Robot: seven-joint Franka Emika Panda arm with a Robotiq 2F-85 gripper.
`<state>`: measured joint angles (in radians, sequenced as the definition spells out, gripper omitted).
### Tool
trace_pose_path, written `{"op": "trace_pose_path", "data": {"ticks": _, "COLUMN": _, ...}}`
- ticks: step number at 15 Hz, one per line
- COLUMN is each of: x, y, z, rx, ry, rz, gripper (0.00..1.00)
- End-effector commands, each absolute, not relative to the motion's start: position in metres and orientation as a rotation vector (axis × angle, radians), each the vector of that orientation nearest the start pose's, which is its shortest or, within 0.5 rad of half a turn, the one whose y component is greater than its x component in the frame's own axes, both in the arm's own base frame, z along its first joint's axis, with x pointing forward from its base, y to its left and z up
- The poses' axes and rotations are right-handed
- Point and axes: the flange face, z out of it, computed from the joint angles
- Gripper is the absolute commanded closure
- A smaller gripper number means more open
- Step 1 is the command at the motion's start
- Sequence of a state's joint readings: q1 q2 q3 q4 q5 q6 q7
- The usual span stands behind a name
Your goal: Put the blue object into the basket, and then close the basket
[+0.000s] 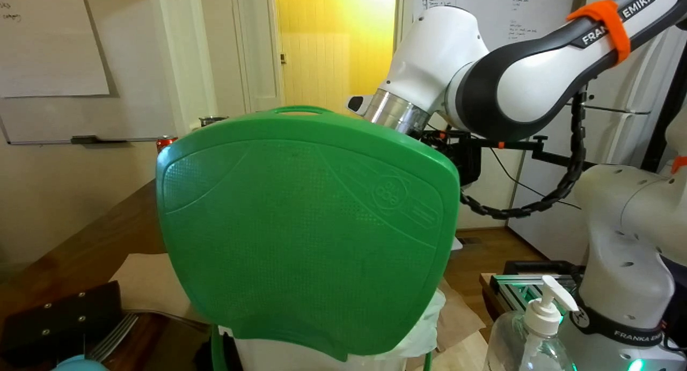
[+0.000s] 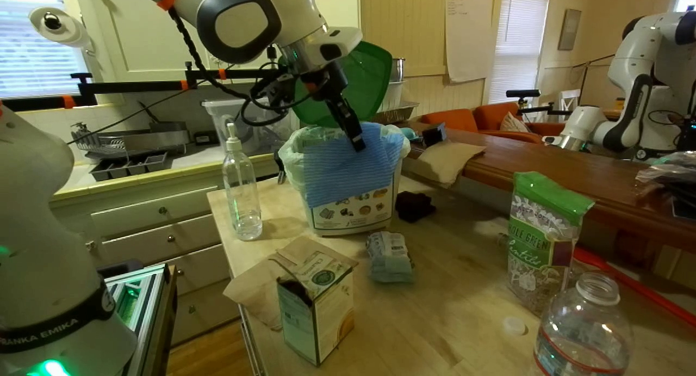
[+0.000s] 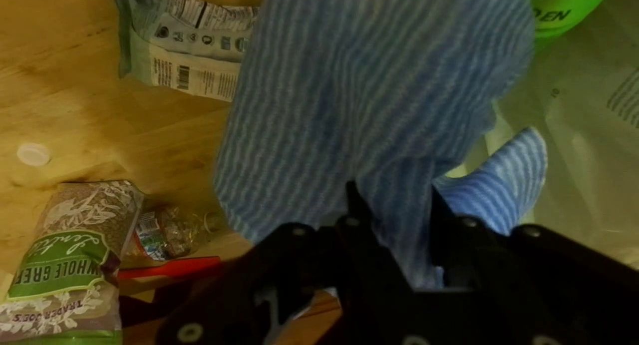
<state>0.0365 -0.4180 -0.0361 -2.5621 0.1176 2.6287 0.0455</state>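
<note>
The blue striped cloth (image 2: 342,172) hangs over the front of the basket (image 2: 353,218), a white bin with a pale liner. Its green lid (image 1: 311,226) stands open, and the lid also shows behind the bin in an exterior view (image 2: 375,76). My gripper (image 2: 356,142) points down at the basket's front rim. In the wrist view, my gripper's fingers (image 3: 393,187) have bunched cloth (image 3: 369,85) between them, touching both sides. The liner (image 3: 574,160) shows at the right of the wrist view. In an exterior view the lid hides the gripper and cloth.
A clear pump bottle (image 2: 242,202) stands beside the basket. A carton (image 2: 318,305), a small packet (image 2: 390,256), a lentil bag (image 2: 544,240), a clear bottle (image 2: 584,332) and a dark cloth (image 2: 414,206) are on the table. A fork (image 1: 112,339) lies on the raised counter.
</note>
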Motion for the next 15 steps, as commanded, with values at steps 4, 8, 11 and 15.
{"op": "trace_pose_path", "data": {"ticks": 4, "x": 0.438, "y": -0.005, "z": 0.487, "rx": -2.903, "ry": 0.173, "rz": -0.774, "gripper": 1.0}}
{"op": "trace_pose_path", "data": {"ticks": 8, "x": 0.434, "y": -0.003, "z": 0.508, "rx": -2.871, "ry": 0.161, "rz": -0.773, "gripper": 0.99}}
{"op": "trace_pose_path", "data": {"ticks": 11, "x": 0.43, "y": 0.005, "z": 0.526, "rx": -2.829, "ry": 0.119, "rz": -0.769, "gripper": 0.99}}
{"op": "trace_pose_path", "data": {"ticks": 15, "x": 0.43, "y": 0.026, "z": 0.539, "rx": -2.747, "ry": 0.022, "rz": -0.745, "gripper": 0.99}}
